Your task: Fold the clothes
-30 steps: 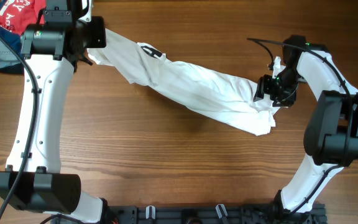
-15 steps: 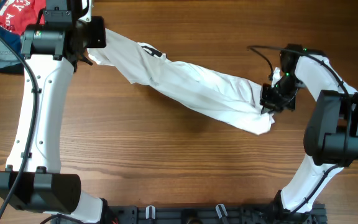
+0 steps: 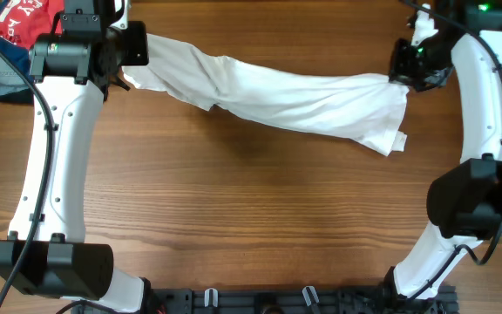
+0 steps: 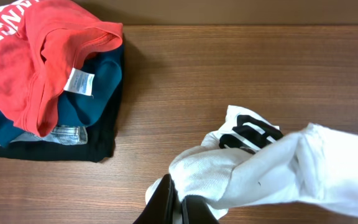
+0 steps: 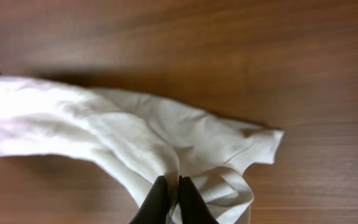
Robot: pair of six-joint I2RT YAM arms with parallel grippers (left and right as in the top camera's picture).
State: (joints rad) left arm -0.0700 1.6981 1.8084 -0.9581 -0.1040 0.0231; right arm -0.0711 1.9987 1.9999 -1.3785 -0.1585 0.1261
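White clothes [image 3: 295, 92] span between the left end effector [image 4: 178, 199] and the right end effector [image 5: 173, 188], each clamped on a bunched end; pulling wider could slip fabric free.

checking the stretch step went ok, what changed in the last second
The right pincer, shut on one end of the white garment, swung toward the far right corner of the table, pulling the cloth out longer and straighter. The garment's black print no longer shows from overhead. The left pincer kept its grip on the other end in place, and the pile of clothes beside it did not move.
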